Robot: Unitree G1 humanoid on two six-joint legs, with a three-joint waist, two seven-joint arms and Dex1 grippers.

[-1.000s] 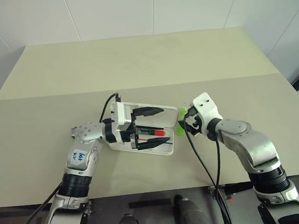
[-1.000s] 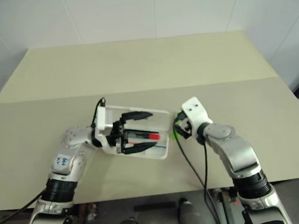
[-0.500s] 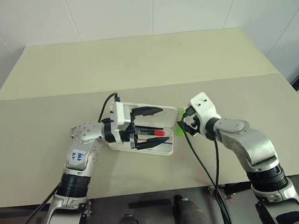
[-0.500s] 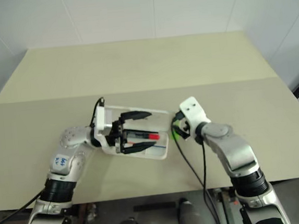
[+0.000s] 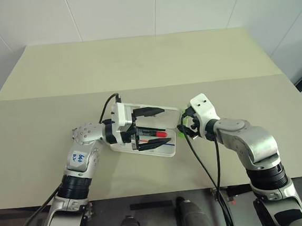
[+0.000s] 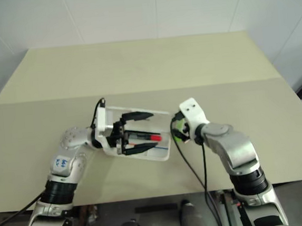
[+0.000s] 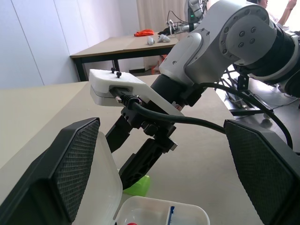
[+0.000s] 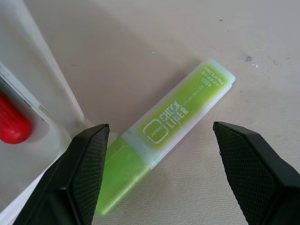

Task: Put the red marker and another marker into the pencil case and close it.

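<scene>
My right gripper (image 8: 157, 183), jaws apart, straddled the green highlighter (image 8: 166, 122) beside the pencil case (image 5: 167, 149); left gripper (image 5: 151, 127) open

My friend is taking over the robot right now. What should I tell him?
Left gripper: fingers open, held over the open pencil case.
Right gripper: fingers open, straddling the green highlighter, not gripping it.
Red marker: already in the case tray.
Highlighter: lying on the table just outside the case's right end.
Done: red marker in.
Left: grab the highlighter, put it in the case, close the lid.
</scene>
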